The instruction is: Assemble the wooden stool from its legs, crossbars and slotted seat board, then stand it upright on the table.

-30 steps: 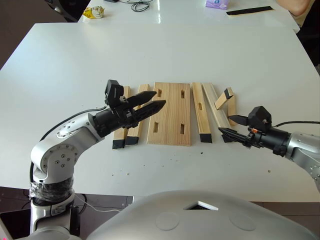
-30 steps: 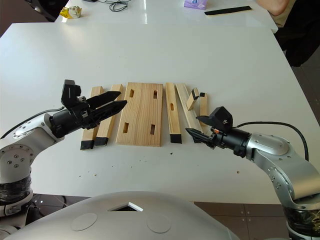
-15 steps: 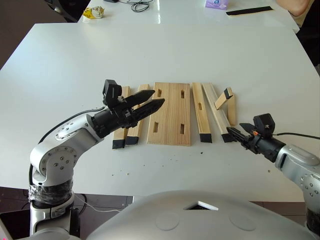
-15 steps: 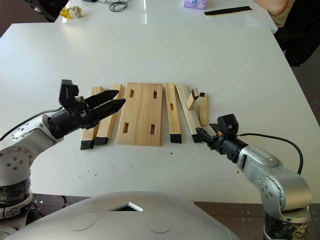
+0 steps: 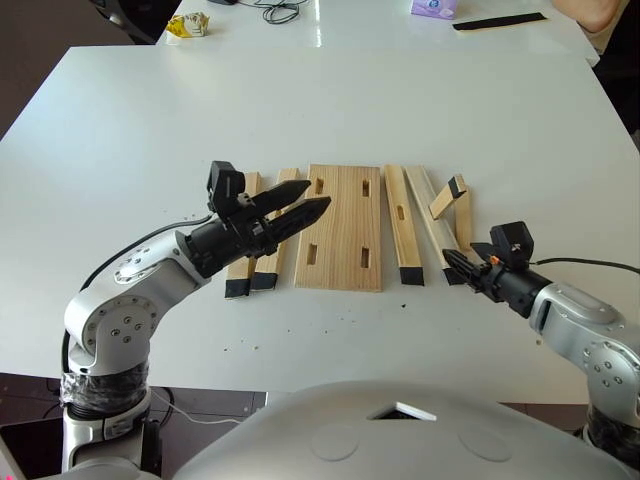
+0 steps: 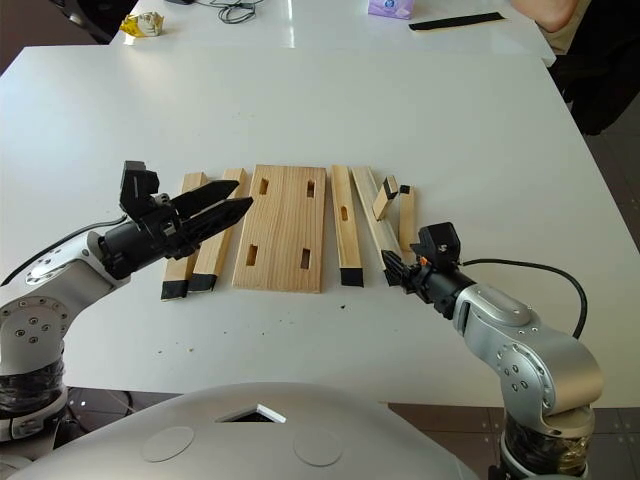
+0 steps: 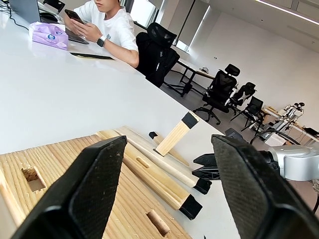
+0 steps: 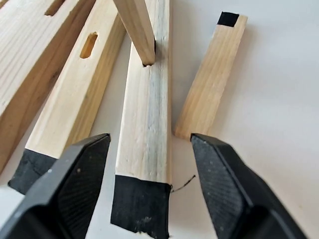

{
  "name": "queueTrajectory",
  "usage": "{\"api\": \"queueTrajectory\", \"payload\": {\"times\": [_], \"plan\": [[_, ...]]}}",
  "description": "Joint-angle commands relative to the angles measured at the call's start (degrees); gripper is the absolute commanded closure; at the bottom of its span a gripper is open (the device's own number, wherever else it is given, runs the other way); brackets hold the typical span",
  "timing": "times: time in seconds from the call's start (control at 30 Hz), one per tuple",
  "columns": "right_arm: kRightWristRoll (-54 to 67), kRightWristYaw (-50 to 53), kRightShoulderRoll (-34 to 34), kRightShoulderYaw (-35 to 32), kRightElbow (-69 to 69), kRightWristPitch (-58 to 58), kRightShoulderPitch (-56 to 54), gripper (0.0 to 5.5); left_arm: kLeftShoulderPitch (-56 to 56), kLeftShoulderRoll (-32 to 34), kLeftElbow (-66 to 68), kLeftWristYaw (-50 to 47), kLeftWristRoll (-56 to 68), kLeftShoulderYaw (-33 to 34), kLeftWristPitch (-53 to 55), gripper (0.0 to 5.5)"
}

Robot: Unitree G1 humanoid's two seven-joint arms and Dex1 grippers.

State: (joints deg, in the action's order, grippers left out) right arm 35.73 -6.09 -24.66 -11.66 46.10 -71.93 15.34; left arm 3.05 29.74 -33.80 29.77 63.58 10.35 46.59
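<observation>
The slotted seat board (image 5: 345,225) lies flat mid-table. Two black-tipped legs (image 5: 255,240) lie to its left, two more (image 5: 402,225) to its right. A short crossbar (image 5: 447,197) stands fitted in the outer right leg's slot, and another crossbar (image 8: 212,74) lies flat beside it. My left gripper (image 5: 305,203) hovers open over the left legs and the board's left edge, holding nothing. My right gripper (image 5: 450,263) is open, low at the near end of the outer right leg, its fingers (image 8: 70,194) straddling the black tip without touching.
A yellow wrapper (image 5: 188,25), cables (image 5: 280,10), a purple tissue pack (image 5: 433,8) and a black strip (image 5: 500,20) lie on the far table. The white table (image 5: 330,100) stretches wide beyond the parts; its front edge runs close under both arms.
My right gripper has turned and drawn in to the black end of the outer right leg, its forearm swinging nearer. The left arm has hardly moved.
</observation>
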Motion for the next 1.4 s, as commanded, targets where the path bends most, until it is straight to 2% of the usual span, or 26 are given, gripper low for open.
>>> {"api": "queueTrajectory", "payload": {"times": [0.03,0.47,0.93,1.13,1.4], "plan": [[-1.41,0.34,1.56,0.49,-0.72,1.02,1.55,2.53,-0.08,0.94,-0.05,0.15,0.33,-0.13,0.24,2.35],[-3.51,0.61,5.33,1.89,-2.11,0.73,2.08,2.53,-0.24,1.09,0.10,-0.20,0.56,-0.81,0.31,2.35],[-7.40,-1.45,5.53,4.67,-11.02,6.33,2.93,2.53,-0.92,0.98,0.51,-0.60,0.69,-1.69,0.40,2.35],[-7.81,-2.28,5.30,4.59,-11.95,7.15,2.83,3.33,-0.98,0.79,0.41,-1.14,0.87,-1.65,0.30,2.35],[-7.75,-2.22,6.06,3.82,-11.63,7.49,3.41,3.36,-1.49,0.89,0.76,-1.80,1.38,-1.53,0.45,2.35]]}}
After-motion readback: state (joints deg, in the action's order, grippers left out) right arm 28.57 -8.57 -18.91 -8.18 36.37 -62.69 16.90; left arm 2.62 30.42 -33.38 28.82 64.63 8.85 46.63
